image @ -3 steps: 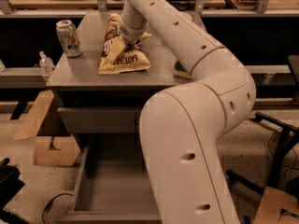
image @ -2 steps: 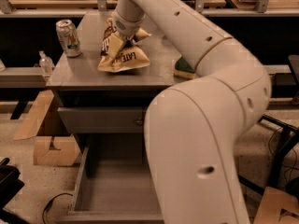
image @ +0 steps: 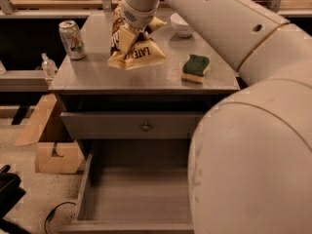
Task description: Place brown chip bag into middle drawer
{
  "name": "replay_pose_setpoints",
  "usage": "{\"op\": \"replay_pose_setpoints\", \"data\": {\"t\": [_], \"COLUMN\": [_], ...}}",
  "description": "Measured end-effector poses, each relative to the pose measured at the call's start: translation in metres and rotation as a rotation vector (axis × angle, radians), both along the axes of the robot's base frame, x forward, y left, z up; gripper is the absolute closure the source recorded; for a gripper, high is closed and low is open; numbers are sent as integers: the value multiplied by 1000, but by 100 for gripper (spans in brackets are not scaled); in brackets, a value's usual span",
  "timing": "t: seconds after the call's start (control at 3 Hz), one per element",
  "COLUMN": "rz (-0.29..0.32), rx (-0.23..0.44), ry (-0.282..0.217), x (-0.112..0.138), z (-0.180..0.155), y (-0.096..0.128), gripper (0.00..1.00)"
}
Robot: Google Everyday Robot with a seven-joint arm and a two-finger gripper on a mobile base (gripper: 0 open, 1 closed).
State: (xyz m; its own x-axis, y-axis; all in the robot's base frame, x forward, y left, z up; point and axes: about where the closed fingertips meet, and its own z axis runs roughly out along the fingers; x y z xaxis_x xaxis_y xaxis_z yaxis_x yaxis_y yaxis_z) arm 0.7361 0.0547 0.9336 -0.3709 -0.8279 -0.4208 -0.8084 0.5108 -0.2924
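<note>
The brown chip bag (image: 137, 54), dark brown on top with a tan lower band and "LATE JULY" lettering, hangs crumpled from my gripper (image: 129, 29) over the grey cabinet top (image: 97, 74), left of centre. The gripper is shut on the bag's upper part, and the bag's lower edge sits just above the surface. The middle drawer (image: 127, 195) stands pulled open below, a wide grey tray with a bare floor. My large white arm covers the drawer's right part.
A soda can (image: 72, 39) stands at the cabinet top's left. A green-and-yellow sponge (image: 196, 68) lies at its right, and a small white bowl (image: 181, 25) at the back. A closed drawer front with a round knob (image: 145, 126) sits above the open drawer. Cardboard pieces (image: 53, 152) lie on the floor at left.
The bag has come up off the cabinet top and now hangs bunched from the gripper. The arm has swung nearer the camera and covers more of the right side.
</note>
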Motion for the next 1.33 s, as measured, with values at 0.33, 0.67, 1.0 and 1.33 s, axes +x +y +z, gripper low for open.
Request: {"op": "replay_pose_setpoints", "data": {"t": [0.33,0.67,1.0,1.33], "rz": [-46,-87,-128,-128], "rx": [50,94,98,102], "ry": [-12,-8,27,31], "x": [-29,-64,-123,-127], "z": [10,14,8,6], "y": [-28,-66,-107,-109], "gripper": [100,100,100,100]}}
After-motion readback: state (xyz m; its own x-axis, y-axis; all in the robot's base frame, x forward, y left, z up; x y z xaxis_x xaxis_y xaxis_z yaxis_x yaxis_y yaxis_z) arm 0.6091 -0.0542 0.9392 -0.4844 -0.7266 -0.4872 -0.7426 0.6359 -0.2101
